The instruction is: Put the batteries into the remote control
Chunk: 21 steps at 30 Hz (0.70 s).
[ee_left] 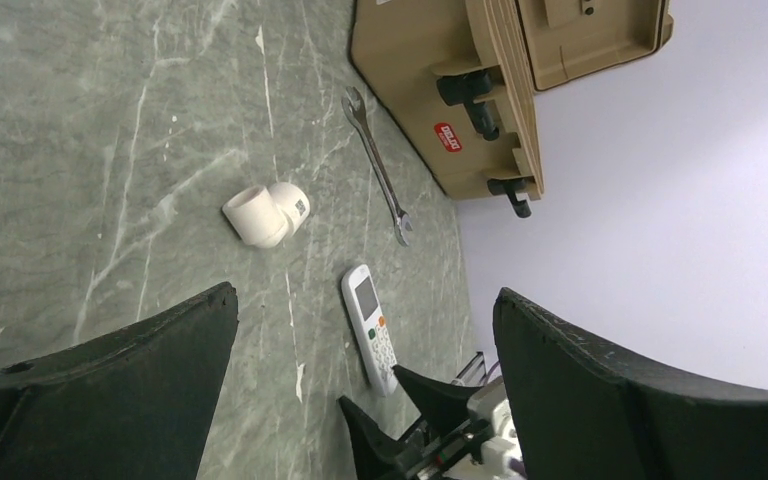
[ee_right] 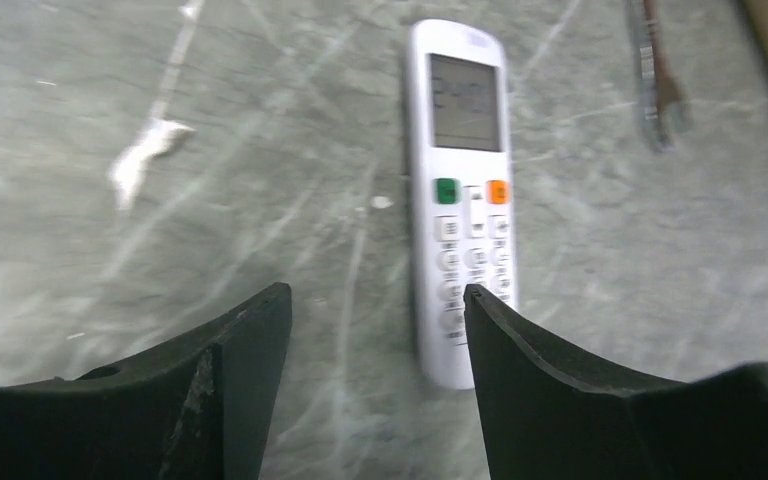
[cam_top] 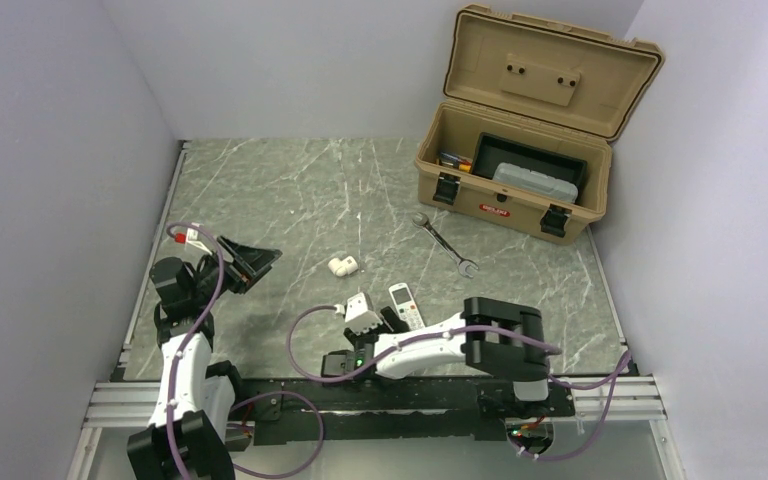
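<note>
Your right gripper (ee_right: 375,295) spreads matte black fingers, empty, beside the slim white remote control (ee_right: 463,200); your left gripper (ee_left: 365,292) gapes wide.

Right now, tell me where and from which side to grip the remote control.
I would pinch the remote control across its narrow width, on the long edges near the button end, coming from above. It lies flat, face up on the table, so its long edges offer the narrowest span; the open right gripper hangs by that end.
</note>
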Available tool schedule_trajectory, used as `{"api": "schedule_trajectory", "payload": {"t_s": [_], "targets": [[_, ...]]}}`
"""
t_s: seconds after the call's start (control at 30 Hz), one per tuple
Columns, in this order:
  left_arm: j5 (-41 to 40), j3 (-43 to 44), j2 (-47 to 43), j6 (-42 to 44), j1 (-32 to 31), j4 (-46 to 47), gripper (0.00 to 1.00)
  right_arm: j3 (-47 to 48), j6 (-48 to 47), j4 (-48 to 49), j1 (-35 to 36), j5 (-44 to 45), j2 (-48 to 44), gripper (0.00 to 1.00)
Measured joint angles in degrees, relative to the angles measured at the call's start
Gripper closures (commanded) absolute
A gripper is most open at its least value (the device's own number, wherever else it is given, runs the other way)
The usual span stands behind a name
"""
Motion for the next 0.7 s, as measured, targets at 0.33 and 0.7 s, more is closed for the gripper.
{"api": "schedule_trajectory", "payload": {"t_s": [0.33, 0.7], "targets": [[-1.16, 1.14, -2.80, 5.53, 0.04, -8.74, 0.01, -8.92, -5.09, 21.27, -1.42, -9.03, -18.64, 0.33], [-7.80, 4.59, -5.68, 15.47, -3.10, -22.91, 0.01, -33.33, -9.35, 35.32, -12.04, -13.00, -55.67, 0.27]]}}
